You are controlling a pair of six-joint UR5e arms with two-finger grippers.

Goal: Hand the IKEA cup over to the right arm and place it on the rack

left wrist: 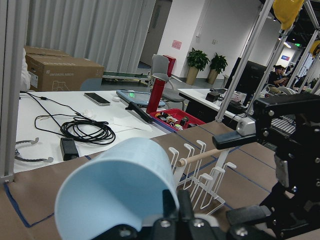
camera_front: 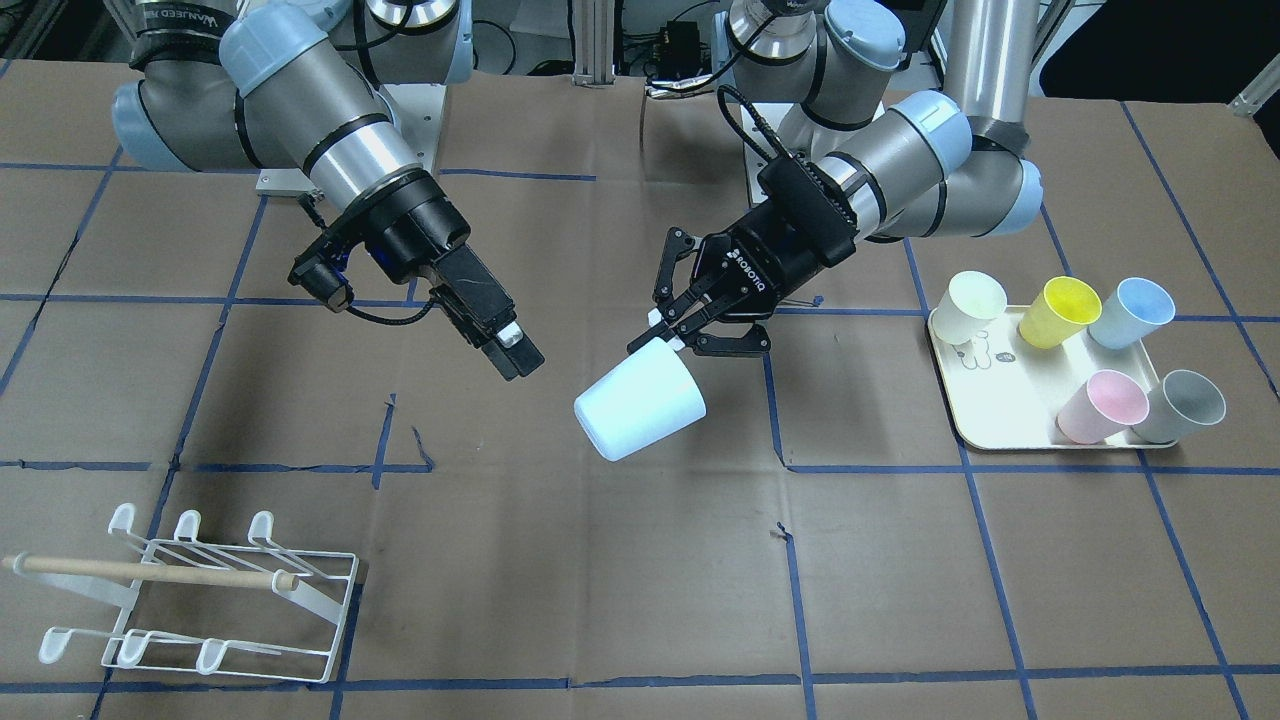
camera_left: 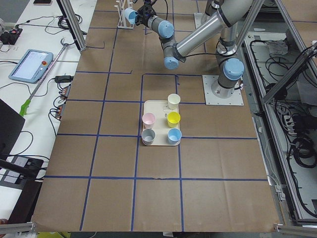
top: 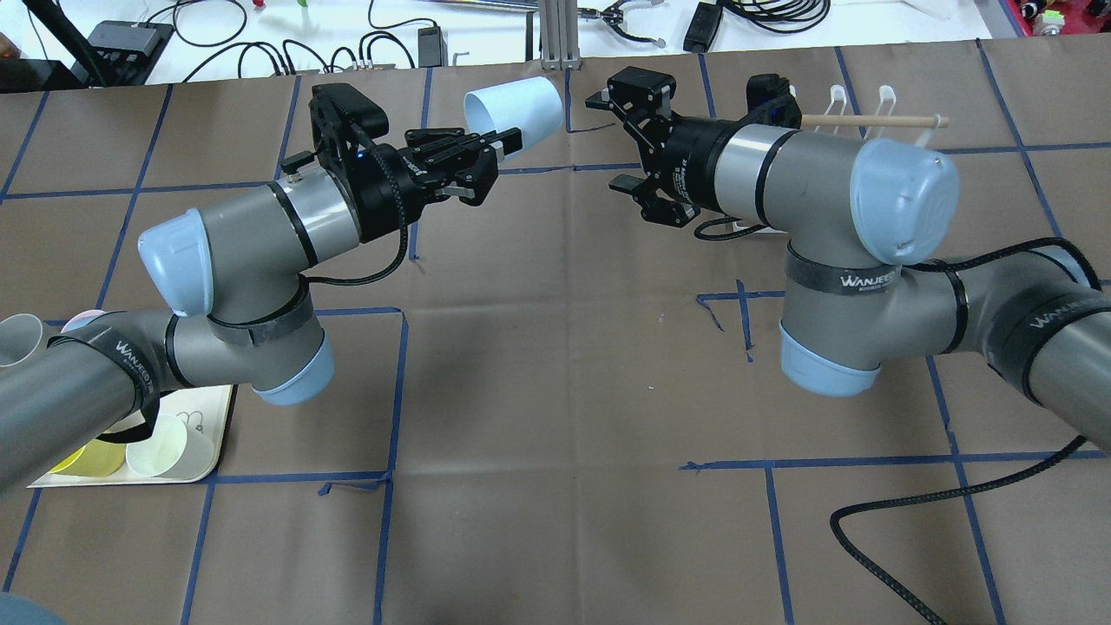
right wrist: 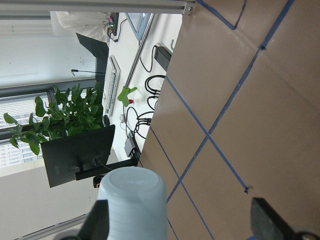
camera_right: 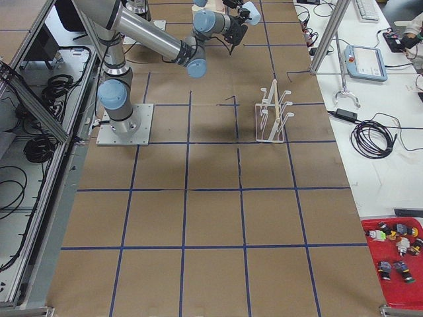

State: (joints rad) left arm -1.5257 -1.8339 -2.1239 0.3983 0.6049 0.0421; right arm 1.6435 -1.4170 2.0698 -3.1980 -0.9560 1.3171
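Seen from across the table, the left gripper (camera_front: 668, 338) is a little to 3 o'clock of the middle of the table. Its two fingers are pressed on the rim of a pale blue cup (camera_front: 640, 408), so it pinches the cup there. The cup hangs over the brown table (camera_front: 600, 600) and nothing else holds it. It is tilted almost onto its side, with the open mouth toward the left gripper.

In the overhead view the closed bottom of the cup points to 3 o'clock, toward the right gripper (top: 608, 141). This gripper is near the cup but apart from it. Its fingers are spread wide and nothing is between them. In the camera on the right wrist the bottom of the cup shows at 7 o'clock, low in the picture.

Seen again from across the table, the rack (camera_front: 200, 600) stands at 8 o'clock on the table, well apart from both grippers. It is of white wire with rounded hooks, and a wooden stick (camera_front: 150, 573) lies across it. At 3 o'clock there is a cream tray (camera_front: 985, 385). On it stand five small cups (camera_front: 1060, 312): one cream, one yellow, one blue, one pink and one grey.
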